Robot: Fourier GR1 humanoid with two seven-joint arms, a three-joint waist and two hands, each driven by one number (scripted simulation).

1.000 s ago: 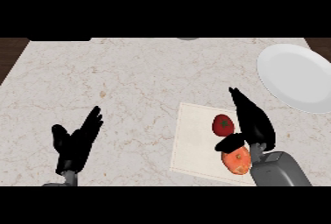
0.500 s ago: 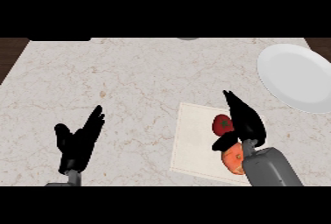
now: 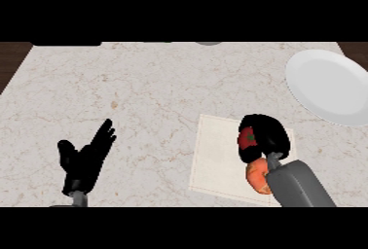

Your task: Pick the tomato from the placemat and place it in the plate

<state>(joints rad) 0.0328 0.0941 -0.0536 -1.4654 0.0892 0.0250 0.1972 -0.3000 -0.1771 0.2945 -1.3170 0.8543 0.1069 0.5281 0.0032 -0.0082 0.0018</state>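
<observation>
While the right hand bends down over the placemat, its fingers curl round the tomato, which shows as a red patch with a green stem spot at their left side. The fingers arch over the tomato's top and right, and the thumb seems to wrap under it, so only that left face of the fruit can be seen. Just below the fingers, beside the wrist, lies an orange-red fruit, partly covered by the grey forearm; what it is cannot be told. Whether the tomato still touches the placemat is hidden by the hand. Up and to the right of the fingers, well apart from them, the white plate sits on the table, its right rim cut off by the view's edge. At the lower left the left hand rests open, fingers straight and pointing up, holding nothing.
</observation>
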